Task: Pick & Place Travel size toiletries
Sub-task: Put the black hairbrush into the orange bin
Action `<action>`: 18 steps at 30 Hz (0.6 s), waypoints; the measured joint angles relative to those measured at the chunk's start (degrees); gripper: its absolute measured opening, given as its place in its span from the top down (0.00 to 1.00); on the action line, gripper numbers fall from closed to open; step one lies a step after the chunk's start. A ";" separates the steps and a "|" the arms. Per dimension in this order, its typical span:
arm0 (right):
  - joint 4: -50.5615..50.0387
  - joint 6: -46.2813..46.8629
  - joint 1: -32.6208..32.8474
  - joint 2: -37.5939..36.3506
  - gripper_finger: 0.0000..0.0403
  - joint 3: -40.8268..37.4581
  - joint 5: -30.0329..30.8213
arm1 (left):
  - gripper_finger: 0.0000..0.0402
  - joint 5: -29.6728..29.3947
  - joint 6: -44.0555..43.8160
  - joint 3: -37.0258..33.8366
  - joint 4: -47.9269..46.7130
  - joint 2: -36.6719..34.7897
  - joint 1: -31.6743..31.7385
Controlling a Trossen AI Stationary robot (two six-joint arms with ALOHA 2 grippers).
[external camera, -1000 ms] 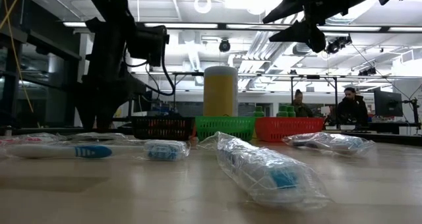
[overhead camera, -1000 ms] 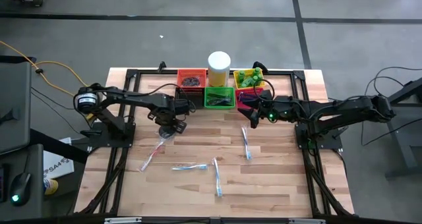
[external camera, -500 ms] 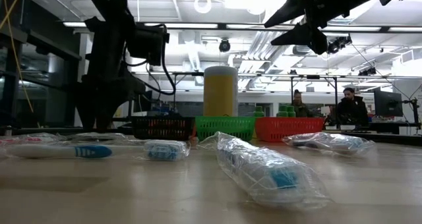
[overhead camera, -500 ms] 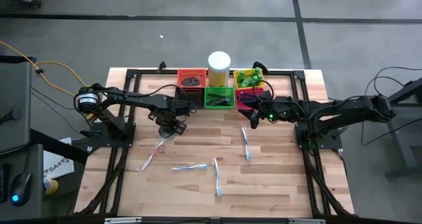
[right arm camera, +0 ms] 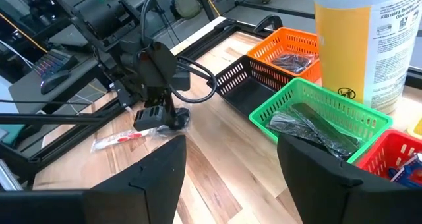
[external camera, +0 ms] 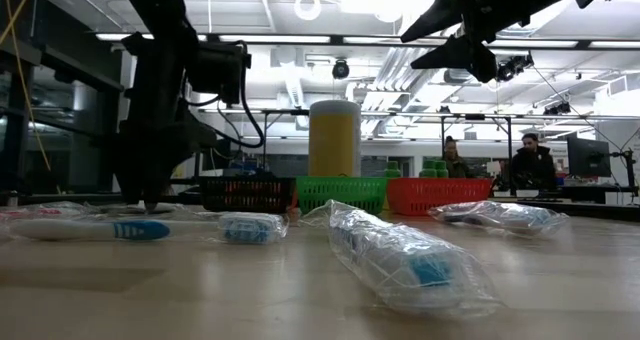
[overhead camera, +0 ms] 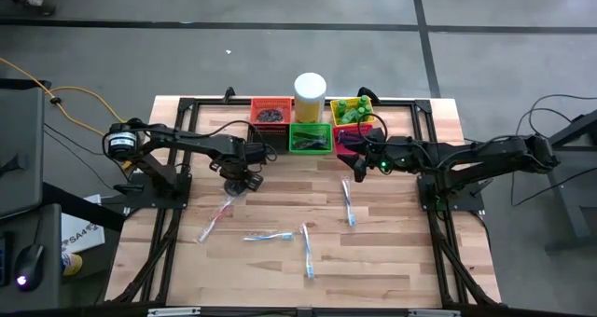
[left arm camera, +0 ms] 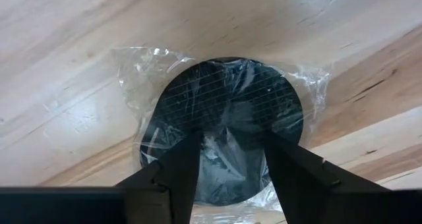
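High view: the left end effector (overhead camera: 237, 179) is low over the wooden counter (overhead camera: 392, 261), on top of a clear-wrapped packet near the orange basket (overhead camera: 270, 113). The right end effector (overhead camera: 357, 167) hangs just in front of the red basket, above the near end of a wrapped toothbrush (overhead camera: 349, 203). Three more wrapped toothbrushes (overhead camera: 269, 236) lie toward the counter's front, two of them almost touching. If both arms head for the baskets together they could meet, since the baskets stand close around the white cylinder (overhead camera: 310, 87).

Low view: the left arm's tip (external camera: 148, 205) is down at the counter surface; the right end effector (external camera: 462, 35) is raised high with its fingers apart and empty. Wrapped toothbrushes (external camera: 400, 255) lie in the foreground.

Left wrist view: the fingers (left arm camera: 173, 178) are parted, straddling a dark round item in crinkled clear wrap (left arm camera: 227, 138), with nothing clamped yet. The likely failure is pinching only loose film, so the disc slides out on lifting, or the smooth wrap skids along the wood as the fingers close.

Right wrist view: the fingers (right arm camera: 153, 174) are wide apart, holding nothing. The green basket (right arm camera: 323, 118) already holds dark wrapped items, and the tall bottle (right arm camera: 366, 33) stands right behind it, so a careless drop could topple it.
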 joint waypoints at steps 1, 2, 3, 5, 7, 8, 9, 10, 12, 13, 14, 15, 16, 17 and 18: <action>0.00 0.00 -0.02 0.00 0.43 0.00 0.02 | 0.60 -0.08 0.00 -0.02 -0.03 0.00 0.00; 0.00 0.00 0.00 0.00 0.43 0.00 0.02 | 0.62 -0.15 0.00 -0.02 -0.08 0.00 0.00; 0.00 0.00 0.00 0.00 0.43 0.00 0.02 | 0.66 -0.19 0.00 -0.04 -0.18 0.02 0.00; 0.00 0.00 0.00 0.00 0.43 0.00 0.02 | 0.73 -0.23 0.02 -0.06 -0.28 0.04 0.00; 0.00 0.00 -0.01 0.00 0.43 0.00 0.02 | 0.81 -0.32 0.26 -0.08 -0.40 0.07 0.00; 0.00 0.00 0.00 0.00 0.43 0.00 0.02 | 0.85 -0.29 0.37 -0.08 -0.39 0.07 0.00; 0.00 0.00 0.00 0.00 0.43 0.00 0.02 | 0.89 -0.17 0.49 -0.08 -0.37 0.09 0.00; 0.00 0.00 0.00 0.00 0.43 0.00 0.02 | 0.93 -0.11 0.76 -0.08 -0.36 0.11 0.00; 0.00 0.00 0.00 0.00 0.43 0.00 0.02 | 0.98 -0.06 1.25 -0.11 -0.31 0.11 0.00; 0.00 0.01 -0.02 0.00 0.43 0.00 0.02 | 0.98 -0.06 1.31 -0.11 -0.33 0.11 0.00; 0.00 0.00 0.00 0.00 0.43 0.00 0.02 | 0.98 -0.06 1.39 -0.13 -0.33 0.11 0.00; 0.00 0.00 0.00 0.00 0.43 0.00 0.02 | 0.98 -0.06 1.64 -0.13 -0.31 0.11 0.00; -0.01 0.01 0.00 0.00 0.43 0.00 0.02 | 0.99 -0.04 1.93 -0.13 -0.27 0.13 0.00; -0.01 0.02 0.00 0.00 0.43 0.00 0.00 | 0.99 0.12 2.38 -0.13 -0.18 0.12 0.00; -0.01 0.02 0.00 0.00 0.43 0.00 -0.01 | 0.99 0.42 3.01 -0.08 -0.12 -0.21 0.00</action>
